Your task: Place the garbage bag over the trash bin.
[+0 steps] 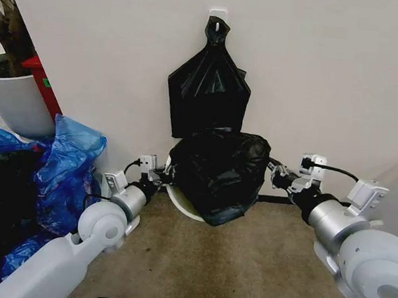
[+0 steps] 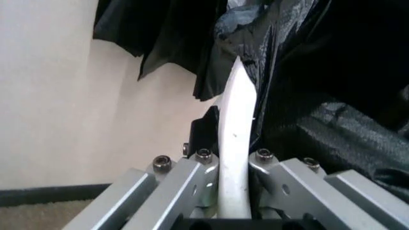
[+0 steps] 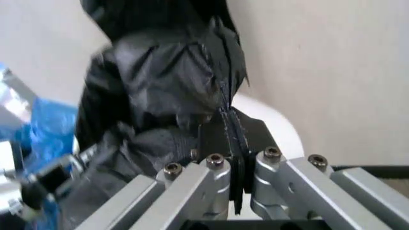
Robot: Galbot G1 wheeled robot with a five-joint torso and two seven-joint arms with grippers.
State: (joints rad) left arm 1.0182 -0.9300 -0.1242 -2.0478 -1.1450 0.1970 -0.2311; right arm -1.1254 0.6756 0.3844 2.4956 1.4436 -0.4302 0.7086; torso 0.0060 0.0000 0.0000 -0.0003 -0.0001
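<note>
Head view: the trash bin (image 1: 179,205) is held up off the carpet (image 1: 244,266) by the left gripper, near the wall (image 1: 319,76), tilted so that its mouth faces forward toward the robot and its long axis runs from the wall outward. The garbage bag (image 1: 218,172) is draped over the bin's upper part and bulges above it; a crescent of cream rim shows bare at the lower left.

The left gripper (image 1: 159,177) meets the bin at its left edge. Left wrist view: the 2 fingers (image 2: 191,177) of this gripper are clamped on the white rim (image 2: 235,143), which runs between them, with black film just beside it.

The right gripper (image 1: 276,172) meets the bag at its right edge. Right wrist view: its fingers (image 3: 252,136) are pinched together on a thin fold of the garbage bag (image 3: 166,81), with the pale bin (image 3: 275,122) just behind.

A bunch of black bags (image 1: 207,97) hangs on the wall above the bin. Blue bags (image 1: 68,157) lie to the left, near a white plant pot (image 1: 16,103).
</note>
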